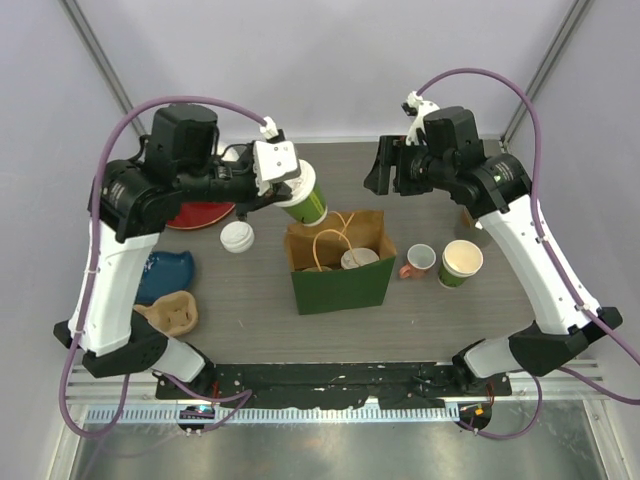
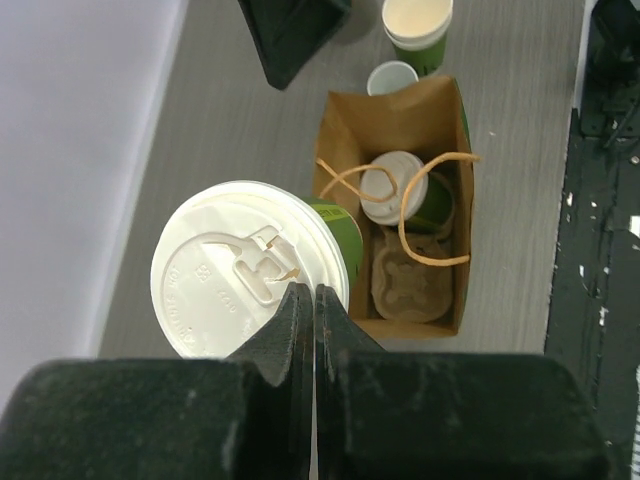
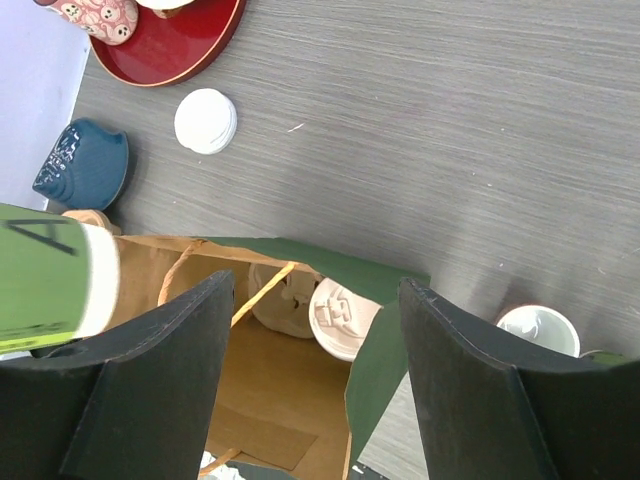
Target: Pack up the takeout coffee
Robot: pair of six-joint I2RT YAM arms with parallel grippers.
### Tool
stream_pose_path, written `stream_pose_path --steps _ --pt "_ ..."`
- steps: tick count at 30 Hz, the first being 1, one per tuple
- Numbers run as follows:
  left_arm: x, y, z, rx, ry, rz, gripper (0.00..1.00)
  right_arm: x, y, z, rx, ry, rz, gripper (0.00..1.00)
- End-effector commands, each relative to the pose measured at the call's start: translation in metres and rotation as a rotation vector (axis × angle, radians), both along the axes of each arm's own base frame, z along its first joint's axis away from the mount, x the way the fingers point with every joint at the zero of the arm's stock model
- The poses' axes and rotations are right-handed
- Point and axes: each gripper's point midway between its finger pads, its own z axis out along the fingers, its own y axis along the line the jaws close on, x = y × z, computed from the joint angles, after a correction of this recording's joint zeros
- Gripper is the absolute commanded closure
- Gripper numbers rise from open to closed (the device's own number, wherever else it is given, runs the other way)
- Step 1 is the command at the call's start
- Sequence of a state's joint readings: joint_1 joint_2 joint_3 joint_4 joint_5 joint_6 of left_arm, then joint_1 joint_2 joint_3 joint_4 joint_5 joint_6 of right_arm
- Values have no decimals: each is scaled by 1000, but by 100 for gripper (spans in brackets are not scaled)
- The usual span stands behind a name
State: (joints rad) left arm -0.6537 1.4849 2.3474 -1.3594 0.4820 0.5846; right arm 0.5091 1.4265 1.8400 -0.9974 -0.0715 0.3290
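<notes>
Cup point(image 1: 305, 205) green, lid point(image 2: 225, 270) white; bag point(image 1: 342, 286) green outside, brown inside; worktop point(image 1: 450, 320) grey-grained; plate point(image 3: 175, 45) red; dish point(image 3: 85, 168) blue, perhaps embossed.

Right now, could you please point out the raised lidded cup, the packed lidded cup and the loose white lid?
raised lidded cup point(image 2: 215, 275): left wrist view, centre of its lid.
packed lidded cup point(image 2: 386, 186): left wrist view, its lid top.
loose white lid point(image 3: 205, 121): right wrist view, its centre.
</notes>
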Motion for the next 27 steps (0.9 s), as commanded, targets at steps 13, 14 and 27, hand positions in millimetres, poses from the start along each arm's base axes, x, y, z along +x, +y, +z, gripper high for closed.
stream_pose_path --steps 13,14,27 --pt "-40 13 -104 298 367 82 100 -38 -10 -37 0 186 -21 38" --pt "-37 11 -104 292 344 87 100 -41 -10 -41 6 204 -26 39" --pt "-19 -26 -129 237 221 99 100 -45 -12 -74 25 244 -75 69"
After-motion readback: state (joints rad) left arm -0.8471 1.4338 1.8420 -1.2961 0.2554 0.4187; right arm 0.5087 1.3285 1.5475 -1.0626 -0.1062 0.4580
